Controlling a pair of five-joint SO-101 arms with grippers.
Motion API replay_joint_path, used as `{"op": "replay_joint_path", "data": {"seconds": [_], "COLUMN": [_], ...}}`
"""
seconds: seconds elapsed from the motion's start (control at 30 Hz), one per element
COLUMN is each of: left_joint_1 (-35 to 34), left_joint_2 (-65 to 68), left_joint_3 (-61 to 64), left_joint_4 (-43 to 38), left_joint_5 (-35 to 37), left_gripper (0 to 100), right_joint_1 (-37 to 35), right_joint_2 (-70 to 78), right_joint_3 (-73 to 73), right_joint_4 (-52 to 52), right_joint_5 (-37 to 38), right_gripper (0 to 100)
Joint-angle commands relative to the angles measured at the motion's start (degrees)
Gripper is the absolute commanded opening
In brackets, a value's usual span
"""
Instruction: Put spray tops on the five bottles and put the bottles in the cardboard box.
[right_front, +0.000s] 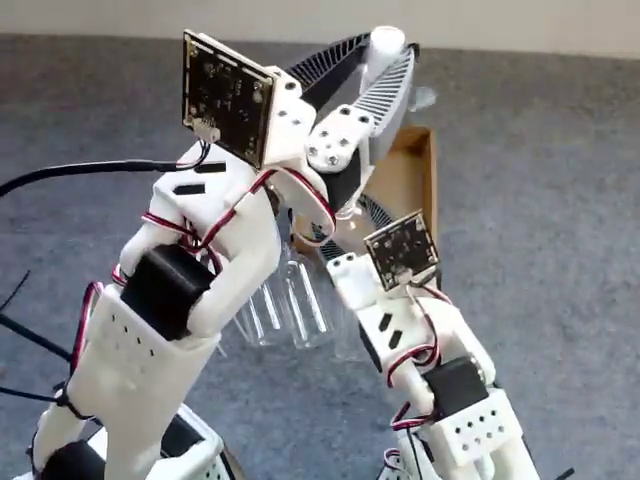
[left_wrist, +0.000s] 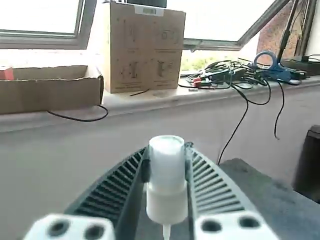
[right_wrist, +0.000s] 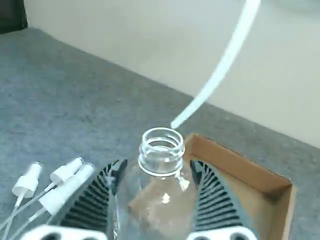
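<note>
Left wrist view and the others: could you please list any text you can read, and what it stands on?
No text is readable.
Upright carton on the windowsill: printed panels, too blurred to read.
Circuit board in the high view: markings too small to read.

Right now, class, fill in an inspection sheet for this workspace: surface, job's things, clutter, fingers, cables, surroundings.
Surface: grey mat.
Job's things: white spray top held high, its tube ending near the open neck of a clear bottle; cardboard box behind; spare spray tops and more bottles on the mat.
Clutter: low open carton on the windowsill.
Grippers: left gripper fingers shut on the spray top; right gripper fingers shut on the bottle.
Cables: black lead across the mat; tangle on the sill.
Surroundings: window, upright carton.
</note>
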Motion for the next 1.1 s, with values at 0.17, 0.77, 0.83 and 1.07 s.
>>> {"op": "replay_joint_path", "data": {"seconds": [0.17,0.77,0.83,1.07], "left_joint_1": [0.66,-4.44,-4.35,-0.48], "left_joint_2": [-1.36,-10.33,-10.07,-8.92], "left_joint_3": [4.26,22.99,23.69,22.99], "left_joint_4": [0.88,7.82,7.82,9.58], "left_joint_5": [0.44,0.0,-1.23,-5.27], "left_gripper": [1,4,7,9], "right_joint_1": [-0.13,4.26,3.82,2.95], "right_joint_2": [-0.84,-0.84,-0.84,-0.84], "right_joint_3": [-0.92,-2.86,-2.86,-2.59], "right_joint_4": [-1.45,-1.71,-1.54,-1.54], "right_joint_5": [-0.7,-5.54,-5.54,-5.36], "right_gripper": [0.3,0.3,0.3,0.3]}}
